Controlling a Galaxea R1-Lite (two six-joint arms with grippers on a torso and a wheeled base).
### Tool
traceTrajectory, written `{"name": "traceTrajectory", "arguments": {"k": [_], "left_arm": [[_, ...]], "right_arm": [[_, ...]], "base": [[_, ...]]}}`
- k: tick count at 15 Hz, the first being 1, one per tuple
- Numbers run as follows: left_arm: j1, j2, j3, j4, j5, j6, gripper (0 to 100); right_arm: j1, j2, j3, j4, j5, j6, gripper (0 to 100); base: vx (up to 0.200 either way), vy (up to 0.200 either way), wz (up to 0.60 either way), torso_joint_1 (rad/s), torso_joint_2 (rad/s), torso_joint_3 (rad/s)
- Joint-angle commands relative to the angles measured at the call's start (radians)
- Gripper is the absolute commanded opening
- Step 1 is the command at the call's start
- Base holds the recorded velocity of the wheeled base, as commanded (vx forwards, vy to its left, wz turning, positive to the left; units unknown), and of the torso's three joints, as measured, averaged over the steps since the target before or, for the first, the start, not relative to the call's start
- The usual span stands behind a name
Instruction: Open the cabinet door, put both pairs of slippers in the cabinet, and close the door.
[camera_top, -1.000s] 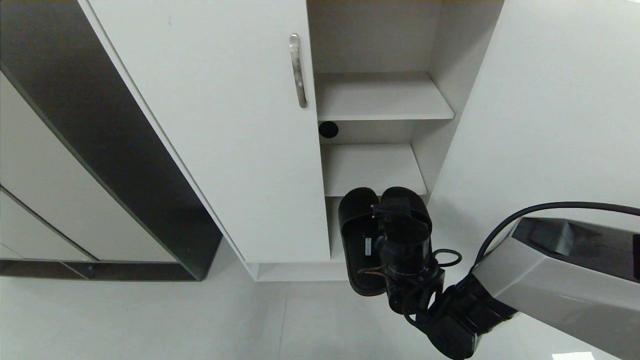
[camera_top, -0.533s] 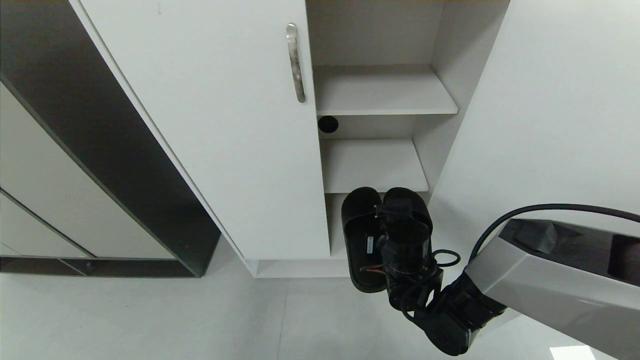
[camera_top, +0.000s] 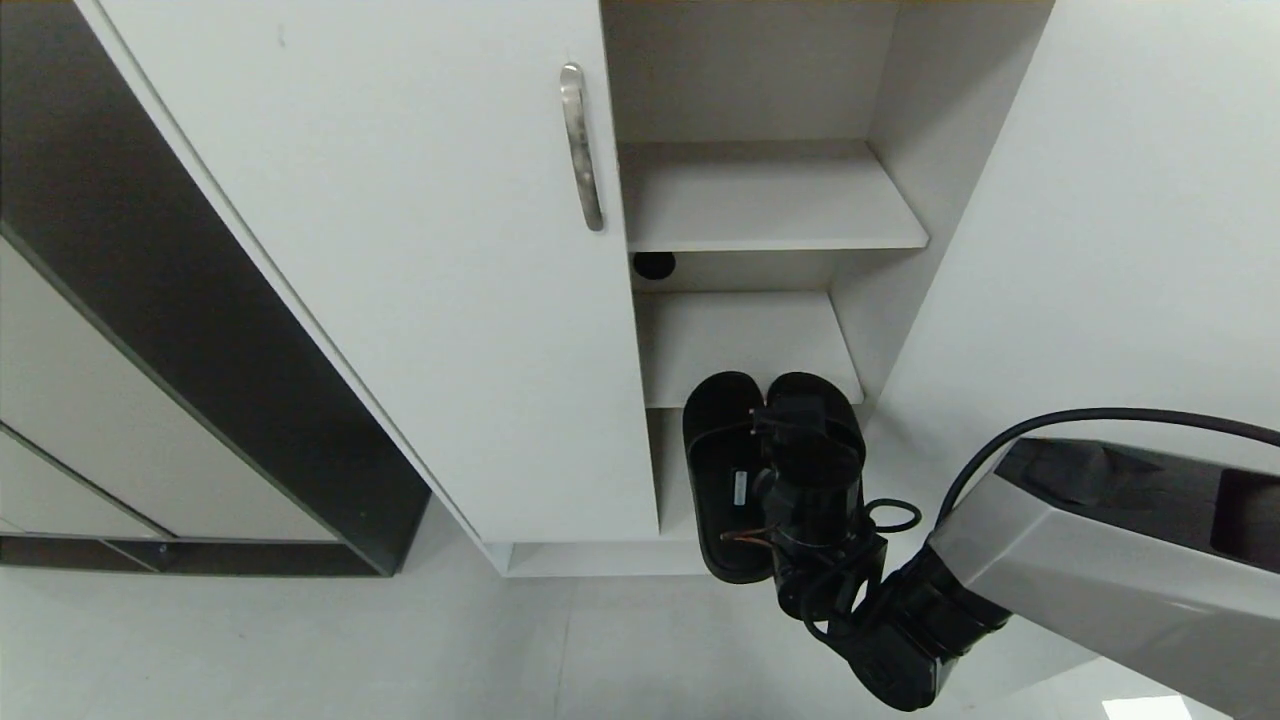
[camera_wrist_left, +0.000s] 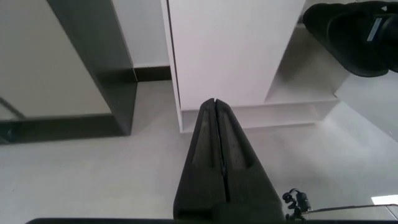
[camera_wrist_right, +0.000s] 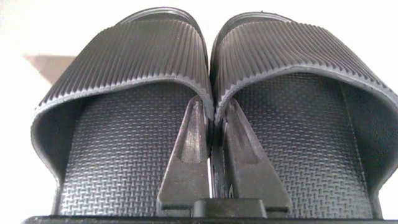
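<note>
The camera and both grippers had shifted; the right gripper (camera_wrist_right: 214, 121) stayed clamped on the black slippers (camera_top: 722, 470) by their inner edges before the open cabinet (camera_top: 745, 345), its wrist hiding most of one. The left gripper (camera_wrist_left: 214, 109) hung closed, empty.

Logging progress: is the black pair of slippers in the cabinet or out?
Out. The black ribbed rubber slippers are clamped in the right gripper, held before the open side of the white cabinet, resting on no shelf.

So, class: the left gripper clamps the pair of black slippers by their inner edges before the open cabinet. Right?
No: the right gripper holds them, not the left. The right wrist view shows it pinching the inner edges of the black slippers; the left gripper is shut on nothing. The rest stands.
</note>
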Motion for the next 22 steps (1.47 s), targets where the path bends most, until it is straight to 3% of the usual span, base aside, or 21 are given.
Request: {"name": "traceTrajectory", "arguments": {"k": [1,5,8,17,22], "left_arm": [[0.0,0.001,0.0,0.001,0.0,0.0,0],[0.0,0.001,0.0,0.001,0.0,0.0,0],[0.0,0.001,0.0,-0.001,0.0,0.0,0],[0.0,0.001,0.0,-0.001,0.0,-0.002,0],[0.0,0.001,0.0,-0.001,0.0,-0.002,0]], "right_arm": [[0.001,-0.001,-0.002,-0.001,0.0,0.0,0],[0.001,0.0,-0.009,0.001,0.003,0.0,0],[-0.003,0.008,-0.034,0.001,0.046,0.0,0],[-0.091,0.131,-0.379,0.196,0.081,0.001,0],[-0.114,0.155,-0.46,0.217,0.081,0.001,0]], "base": [[0.2,0.0,0.0,0.012,0.0,0.002],[0.2,0.0,0.0,0.001,0.0,0.001],[0.0,0.0,0.0,0.0,0.0,0.0],[0.0,0.0,0.0,0.0,0.0,0.0],[0.0,0.0,0.0,0.0,0.0,0.0]]}}
